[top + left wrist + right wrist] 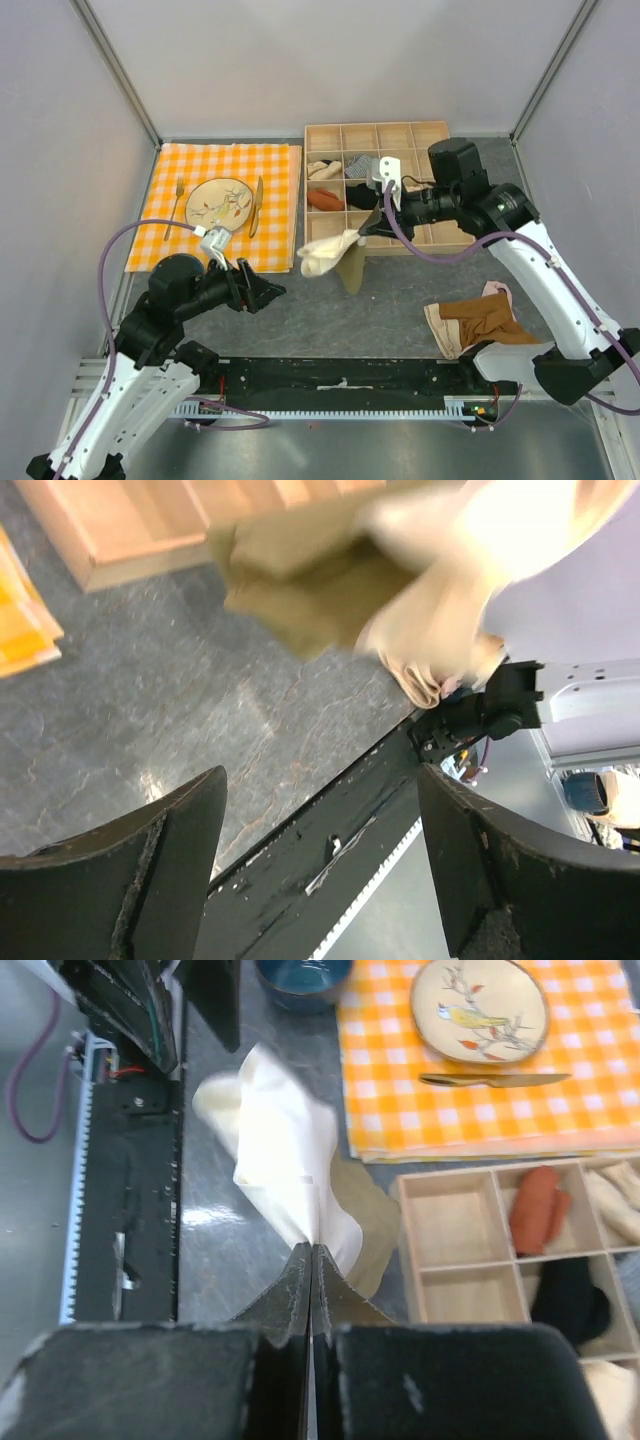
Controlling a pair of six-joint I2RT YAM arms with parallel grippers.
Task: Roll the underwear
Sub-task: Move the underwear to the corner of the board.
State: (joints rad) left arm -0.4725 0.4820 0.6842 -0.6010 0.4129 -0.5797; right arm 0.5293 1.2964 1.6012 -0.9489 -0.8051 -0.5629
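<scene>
Underwear is up in the air: one olive-and-cream piece dangling just off the near left corner of the wooden divider box. It is pinched in the right end effector, jaws clamped tight on a fold of the cream fabric. Close by, the left end effector hovers over the grey worktop, fingers spread wide, holding nothing. Off right, two more pieces lie together: one rust-brown garment, one pink garment. Far left, one checked cloth carries one plate, one fork and one knife.

Olive-cream underwear, bunched, hanging mid-air
</scene>
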